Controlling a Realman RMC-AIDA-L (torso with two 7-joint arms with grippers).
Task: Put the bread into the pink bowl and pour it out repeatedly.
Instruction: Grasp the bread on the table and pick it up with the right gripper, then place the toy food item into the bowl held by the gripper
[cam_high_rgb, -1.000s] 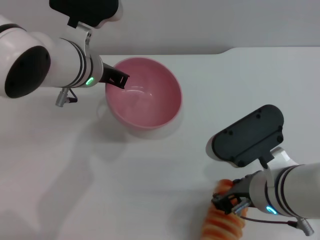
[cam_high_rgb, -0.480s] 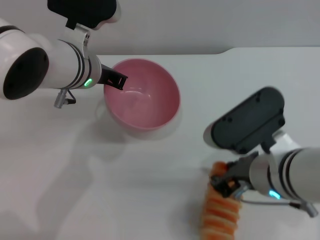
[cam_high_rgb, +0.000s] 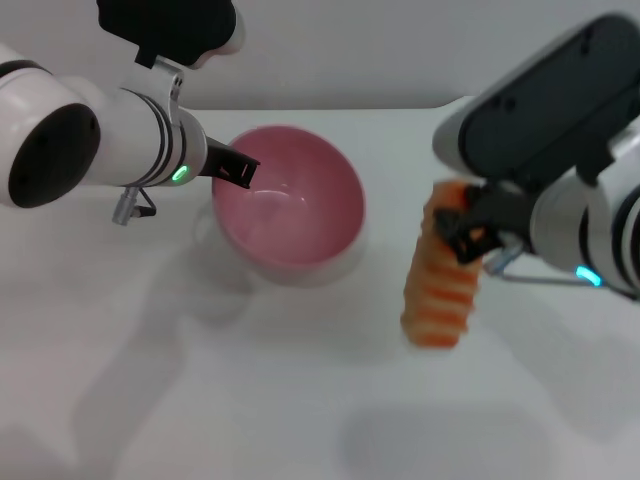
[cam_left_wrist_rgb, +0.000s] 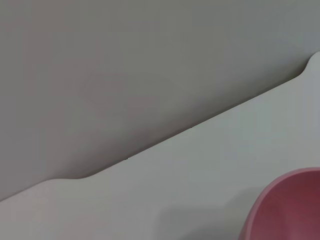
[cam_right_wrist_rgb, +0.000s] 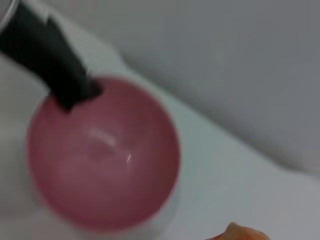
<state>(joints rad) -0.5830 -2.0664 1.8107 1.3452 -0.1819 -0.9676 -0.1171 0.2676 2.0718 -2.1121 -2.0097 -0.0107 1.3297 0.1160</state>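
The pink bowl (cam_high_rgb: 290, 205) stands empty on the white table (cam_high_rgb: 200, 400), left of centre. My left gripper (cam_high_rgb: 235, 170) is shut on its left rim, one black finger reaching inside. The bread (cam_high_rgb: 440, 280), orange with pale stripes, hangs on end in the air to the right of the bowl. My right gripper (cam_high_rgb: 465, 232) is shut on its upper end. The right wrist view looks down on the bowl (cam_right_wrist_rgb: 105, 155), with the left gripper's black finger (cam_right_wrist_rgb: 55, 65) on its rim and the tip of the bread (cam_right_wrist_rgb: 239, 233) at the picture's edge. A slice of the bowl (cam_left_wrist_rgb: 287, 210) shows in the left wrist view.
The table's far edge (cam_high_rgb: 400, 106) runs just behind the bowl, with a step in it at the right. Beyond it is a grey wall (cam_left_wrist_rgb: 125, 65). A wide faint shadow (cam_high_rgb: 440, 440) falls on the table near the front.
The right gripper has lifted the bread off the table at the front right and carried it up and towards the bowl. The left gripper and bowl have barely moved.
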